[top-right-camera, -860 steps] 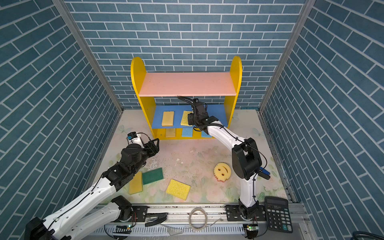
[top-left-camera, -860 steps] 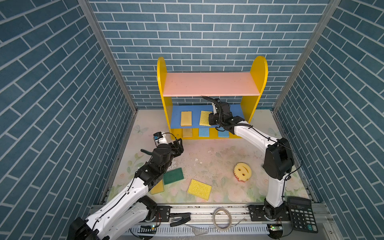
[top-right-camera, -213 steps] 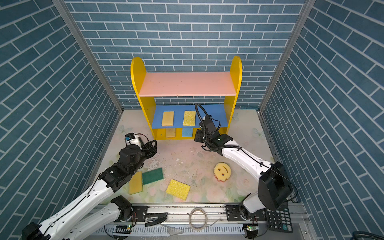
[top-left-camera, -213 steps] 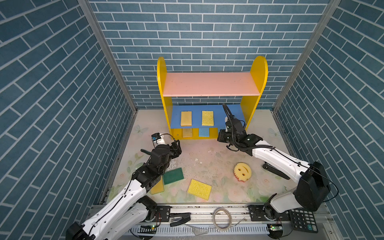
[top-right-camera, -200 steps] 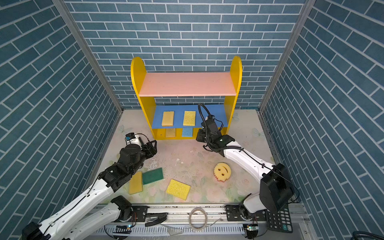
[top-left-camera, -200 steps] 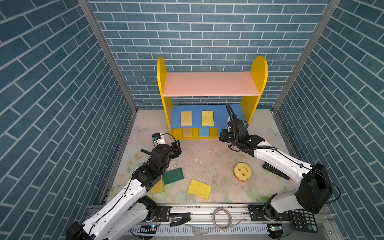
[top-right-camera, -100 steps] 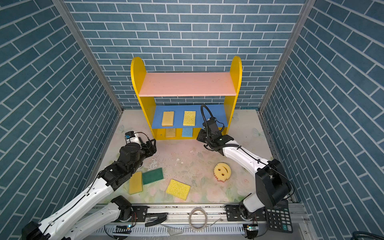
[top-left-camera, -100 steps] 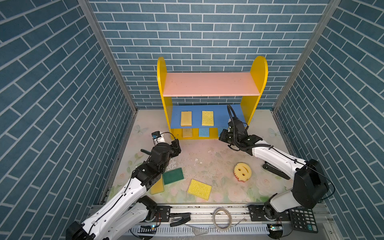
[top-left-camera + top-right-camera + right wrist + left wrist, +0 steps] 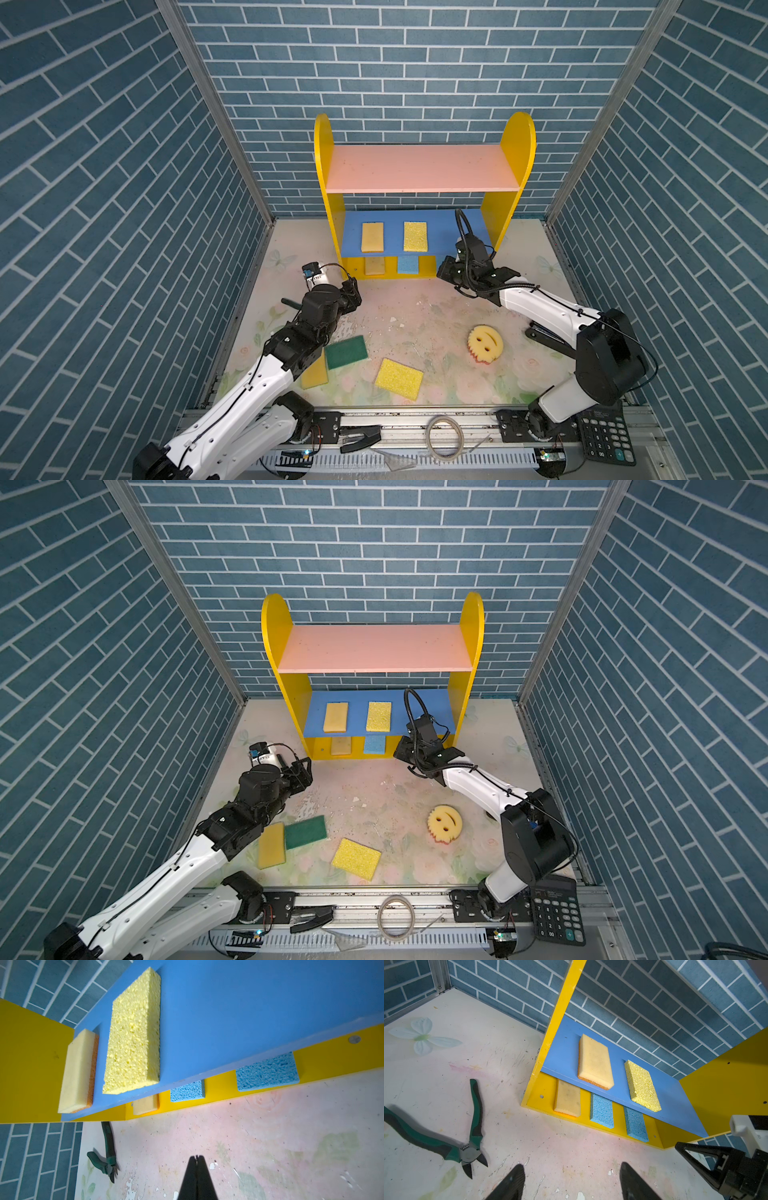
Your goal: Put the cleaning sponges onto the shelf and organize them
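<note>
Yellow porous sponge (image 9: 399, 379), green-topped sponge (image 9: 346, 352), orange-yellow sponge (image 9: 271, 845) and smiley sponge (image 9: 485, 343) lie loose on the front tabletop (image 9: 415, 307). My left fingers (image 9: 513, 1180): apart, empty, ready to pick. Right fingers (image 9: 193, 1178): pressed together, empty. Green cutters (image 9: 475, 1109) by my left arm could snag. Shelf (image 9: 517, 158) behind: five shelved sponges (image 9: 593, 1061) spaced in rows on the lower boards.

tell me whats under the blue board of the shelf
On the yellow base under the blue board lie a tan sponge and two light blue sponges, side by side. The board covers their back ends, so anything further back is hidden.
</note>
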